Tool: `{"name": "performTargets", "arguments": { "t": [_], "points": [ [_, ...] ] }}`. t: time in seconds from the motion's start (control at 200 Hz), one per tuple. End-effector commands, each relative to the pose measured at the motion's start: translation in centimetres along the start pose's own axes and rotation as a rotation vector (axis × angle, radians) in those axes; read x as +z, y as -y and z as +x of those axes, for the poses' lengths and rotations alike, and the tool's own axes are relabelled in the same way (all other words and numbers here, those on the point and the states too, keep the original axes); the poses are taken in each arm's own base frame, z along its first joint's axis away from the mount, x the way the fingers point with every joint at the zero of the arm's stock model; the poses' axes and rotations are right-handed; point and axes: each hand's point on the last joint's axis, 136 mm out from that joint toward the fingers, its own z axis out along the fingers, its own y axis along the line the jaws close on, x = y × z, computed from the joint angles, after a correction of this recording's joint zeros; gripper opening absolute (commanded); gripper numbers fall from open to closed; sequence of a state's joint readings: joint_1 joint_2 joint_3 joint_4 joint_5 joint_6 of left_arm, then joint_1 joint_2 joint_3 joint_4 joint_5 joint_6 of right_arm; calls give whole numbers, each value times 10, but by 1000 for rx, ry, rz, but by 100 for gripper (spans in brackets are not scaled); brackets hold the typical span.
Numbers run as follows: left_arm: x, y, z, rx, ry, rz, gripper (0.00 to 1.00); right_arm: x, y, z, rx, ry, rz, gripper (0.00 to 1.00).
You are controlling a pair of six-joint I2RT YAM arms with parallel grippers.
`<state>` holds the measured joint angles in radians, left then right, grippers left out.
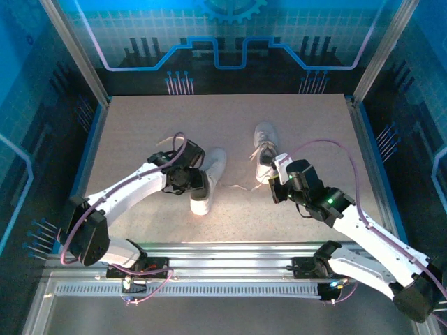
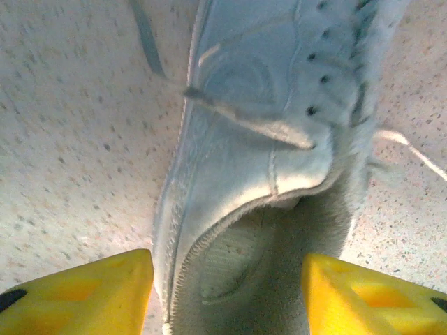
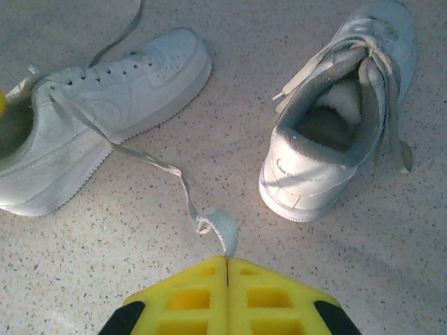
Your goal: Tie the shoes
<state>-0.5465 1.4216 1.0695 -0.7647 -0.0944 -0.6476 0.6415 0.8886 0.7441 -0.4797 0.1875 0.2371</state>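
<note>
The shoes look light, stiff in sole and sidewall and soft only at the padded collar. I judge that one would slide under a tug rather than hold its ground, so the heel collar is the sensible place to steady it. The lace is the real handle: flat, limp and probably a little slippery, best pinched close to its tip (a hold further up leaves a floppy tail to manage).

Both are white to pale-grey low-tops with white soles and long pale laces. The left shoe has one lace trailing from its eyelets across the surface. The right shoe has laces tied in a bow over the tongue, as far as I can tell. They sit mid-table, near each other but apart, the right one a little further from the arm bases.

The right gripper is clenched on the curled end of the left shoe's trailing lace, which sags between shoe and jaws. The left gripper has its jaws spread astride the left shoe's heel, with yellow fingers on either side of the collar and no squeeze on it that I can see. Beneath everything is a speckled beige table.
</note>
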Motion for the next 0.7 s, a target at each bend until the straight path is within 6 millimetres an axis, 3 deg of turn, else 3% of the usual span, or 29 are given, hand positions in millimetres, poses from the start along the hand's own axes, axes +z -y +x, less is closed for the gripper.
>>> {"name": "performTargets", "arguments": {
  "t": [0.0,0.08,0.17,0.32,0.48,0.695],
  "points": [
    [-34,-15,-34,66,128,-28,61,-3,5,-1,24,-30,17,0],
    [-38,-26,-53,59,164,-2,62,-1,6,-5,16,-42,28,0],
    [-26,-37,-73,10,143,103,61,6,3,-8,14,-68,19,0],
    [17,-64,-105,-181,3,226,57,26,1,-6,33,-131,28,0],
    [66,-69,-133,-151,-126,163,56,38,-6,-31,29,-129,42,0],
    [109,-67,-174,-106,-114,71,56,60,-13,-53,12,-169,63,0]
  ]
}}
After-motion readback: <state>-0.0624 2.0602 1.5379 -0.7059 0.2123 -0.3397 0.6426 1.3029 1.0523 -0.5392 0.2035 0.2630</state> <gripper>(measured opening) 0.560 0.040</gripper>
